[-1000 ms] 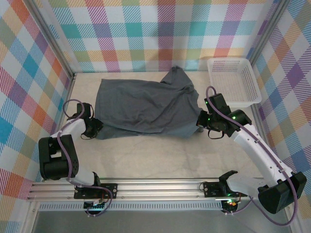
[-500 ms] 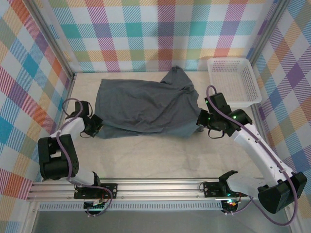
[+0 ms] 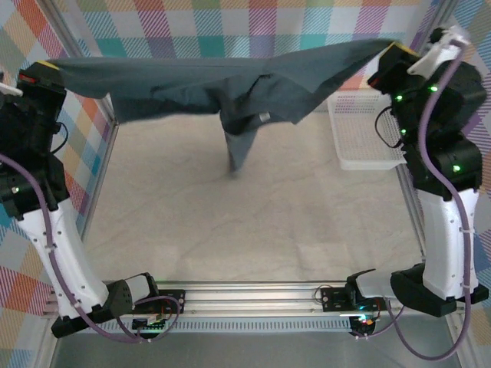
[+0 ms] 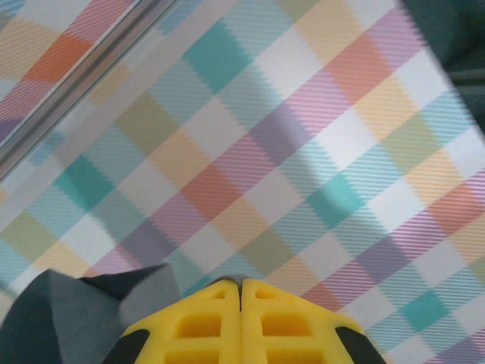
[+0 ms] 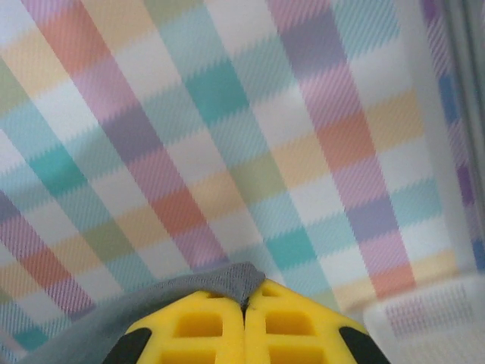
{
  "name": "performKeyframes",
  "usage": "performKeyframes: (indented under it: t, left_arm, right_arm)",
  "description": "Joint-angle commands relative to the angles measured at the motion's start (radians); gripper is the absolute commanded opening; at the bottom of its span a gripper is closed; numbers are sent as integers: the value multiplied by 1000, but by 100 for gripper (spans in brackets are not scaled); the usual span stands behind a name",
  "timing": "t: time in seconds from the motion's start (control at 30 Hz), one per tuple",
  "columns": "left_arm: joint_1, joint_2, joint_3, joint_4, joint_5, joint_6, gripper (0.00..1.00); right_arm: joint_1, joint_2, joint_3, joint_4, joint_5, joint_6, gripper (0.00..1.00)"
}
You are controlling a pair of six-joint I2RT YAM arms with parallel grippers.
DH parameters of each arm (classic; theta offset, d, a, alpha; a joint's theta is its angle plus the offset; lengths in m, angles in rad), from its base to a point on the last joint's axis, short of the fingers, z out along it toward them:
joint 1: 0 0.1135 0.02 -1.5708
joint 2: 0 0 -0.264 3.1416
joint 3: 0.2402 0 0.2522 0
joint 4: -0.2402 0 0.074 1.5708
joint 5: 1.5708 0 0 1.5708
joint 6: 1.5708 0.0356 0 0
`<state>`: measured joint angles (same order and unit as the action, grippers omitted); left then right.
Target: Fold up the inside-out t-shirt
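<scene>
The inside-out t-shirt [image 3: 230, 80], dark slate-grey, hangs in the air, stretched across the back of the cell. My left gripper [image 3: 47, 67] is shut on its left corner, high at the far left. My right gripper [image 3: 390, 52] is shut on its right corner, high at the far right. A bunched part [image 3: 239, 146] droops in the middle toward the table. In the left wrist view the yellow fingers [image 4: 204, 326] meet on a sliver of grey cloth [image 4: 68, 315]. In the right wrist view the cloth [image 5: 235, 280] laps over the closed fingertips [image 5: 288, 326].
A white mesh basket [image 3: 368, 149] stands at the back right of the table, under the right arm, and its rim [image 5: 424, 315] appears in the right wrist view. Checked walls [image 3: 253, 23] enclose the beige tabletop [image 3: 253, 222] on three sides.
Both arms have risen from the table to high up. The t-shirt, which lay flat, now hangs stretched between them. The left gripper has closed on the cloth.
</scene>
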<state>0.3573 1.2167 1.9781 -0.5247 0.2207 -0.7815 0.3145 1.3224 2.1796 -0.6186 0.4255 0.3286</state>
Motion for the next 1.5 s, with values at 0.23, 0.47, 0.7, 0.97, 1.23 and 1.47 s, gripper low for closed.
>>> performKeyframes:
  t: [0.23,0.47,0.7,0.97,1.23,1.47]
  left_arm:
    - [19,27,306,-107,-37,-5,0]
    - [20,89,437,-117,-65,-11,0]
    - [19,238,332,-9,2,-79,0]
    - [3,573,469,86,63,-54,0]
    - [2,621,662,68,81,1,0]
    - [-36,454,195,155,196,123,0]
  right_arm:
    - [-7,-94,93,239,-55,-109,0]
    - [-6,-54,154,236,-76,-128,0]
    - [-17,138,160,262,1,-247,0]
    - [-192,586,753,240,-243,-53,0]
    - [-207,512,650,396,-352,6,0]
    - [-209,404,361,133,-460,55,0]
